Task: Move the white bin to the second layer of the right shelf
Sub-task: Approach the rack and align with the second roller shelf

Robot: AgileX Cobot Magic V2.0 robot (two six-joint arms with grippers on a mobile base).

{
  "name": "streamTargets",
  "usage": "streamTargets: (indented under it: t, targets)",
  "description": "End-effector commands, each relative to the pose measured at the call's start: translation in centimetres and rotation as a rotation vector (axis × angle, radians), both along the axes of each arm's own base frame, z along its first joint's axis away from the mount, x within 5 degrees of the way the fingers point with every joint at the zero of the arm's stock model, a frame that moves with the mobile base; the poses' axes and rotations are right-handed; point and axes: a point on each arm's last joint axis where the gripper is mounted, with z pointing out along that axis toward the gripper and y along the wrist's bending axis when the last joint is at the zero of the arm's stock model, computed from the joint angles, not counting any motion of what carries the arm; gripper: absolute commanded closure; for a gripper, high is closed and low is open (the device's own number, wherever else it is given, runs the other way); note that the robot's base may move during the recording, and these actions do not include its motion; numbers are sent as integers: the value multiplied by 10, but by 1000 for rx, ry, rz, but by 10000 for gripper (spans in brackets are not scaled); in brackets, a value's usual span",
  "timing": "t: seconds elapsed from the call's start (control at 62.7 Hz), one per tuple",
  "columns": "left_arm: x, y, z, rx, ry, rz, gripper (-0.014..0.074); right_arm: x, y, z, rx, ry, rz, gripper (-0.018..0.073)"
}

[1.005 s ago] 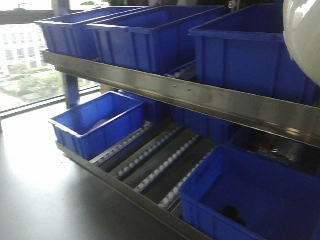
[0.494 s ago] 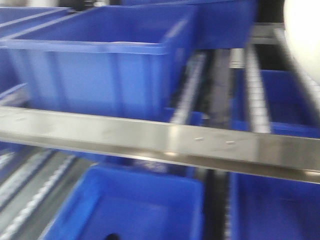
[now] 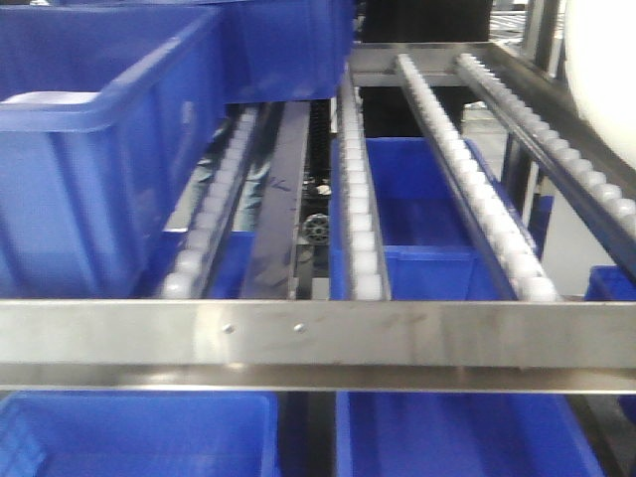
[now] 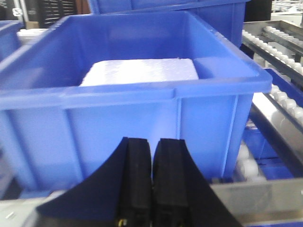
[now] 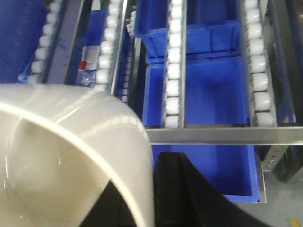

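This is looking like a warehouse or factory store: a steel shelf (image 3: 318,333) is carrying long rails of white rollers (image 3: 487,204), blue crates (image 3: 89,179) are sitting in rows on it and on the level below, and grey floor (image 5: 279,213) is showing underneath.
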Motion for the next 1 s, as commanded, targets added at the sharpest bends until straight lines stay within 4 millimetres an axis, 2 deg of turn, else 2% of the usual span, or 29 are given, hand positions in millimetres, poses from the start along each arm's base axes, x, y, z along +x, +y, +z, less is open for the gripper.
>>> streamTargets:
  t: [0.0, 0.989]
  targets:
    - [0, 0, -4, -17, -60, 1, 512, 4, -1, 16, 25, -106, -18, 503]
    - [0, 0, -4, -17, -60, 1, 512, 4, -1, 16, 25, -106, -18, 503]
